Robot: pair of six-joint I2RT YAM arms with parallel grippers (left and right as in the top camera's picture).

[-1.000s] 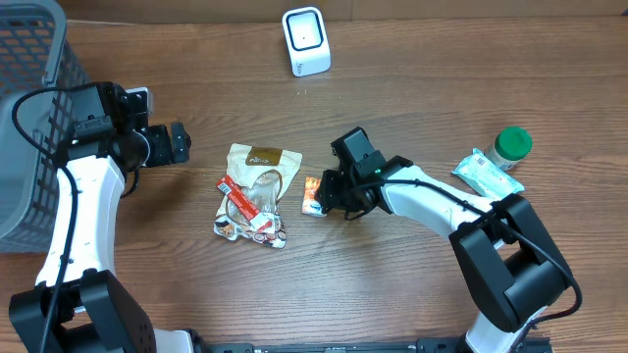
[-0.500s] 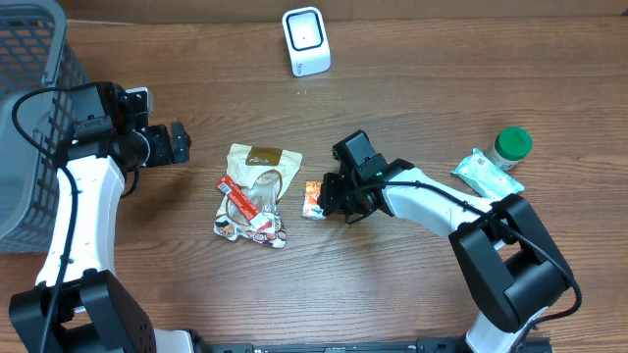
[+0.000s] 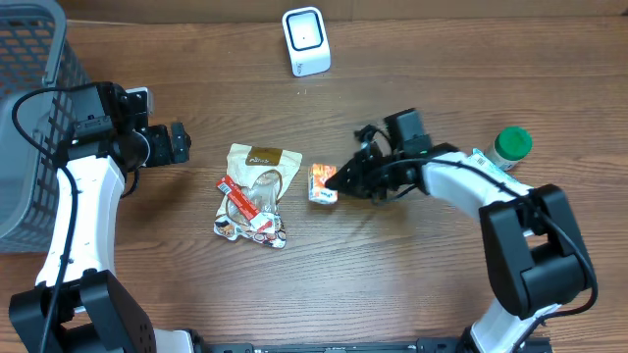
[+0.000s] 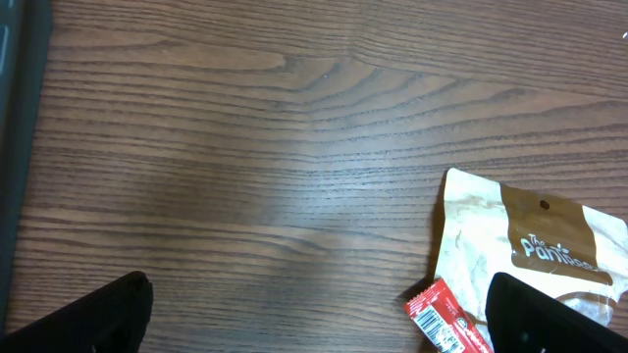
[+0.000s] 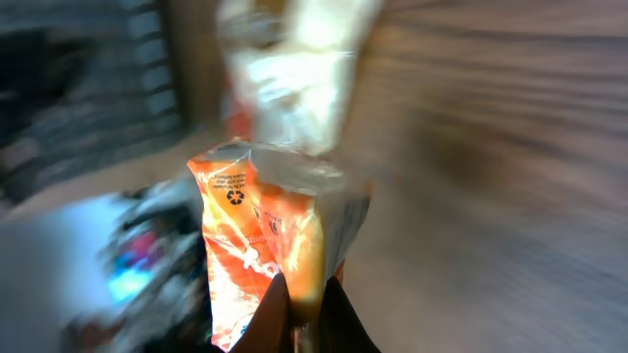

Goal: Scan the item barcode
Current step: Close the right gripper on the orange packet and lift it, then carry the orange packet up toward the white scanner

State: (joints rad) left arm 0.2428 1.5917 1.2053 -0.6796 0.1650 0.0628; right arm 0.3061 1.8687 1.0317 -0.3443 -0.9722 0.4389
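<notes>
Your right hand (image 3: 340, 179) is clenched on one edge of the small orange packet (image 3: 322, 183). This thin pinch looks chosen on purpose, I think: in the right wrist view the printed face stands free above the fingers (image 5: 270, 319), so a reader can see it. That view is blurred, and I cannot tell where the barcode sits, but the packet is already off the desk (image 3: 412, 284). The packet is just beside the brown and white bag (image 3: 257, 186) and well apart from the white scanner (image 3: 305, 40) at the far edge. Your left hand (image 3: 165, 144) is released wide and holds nothing. It waits near the basket (image 3: 29, 108), out of the way.
</notes>
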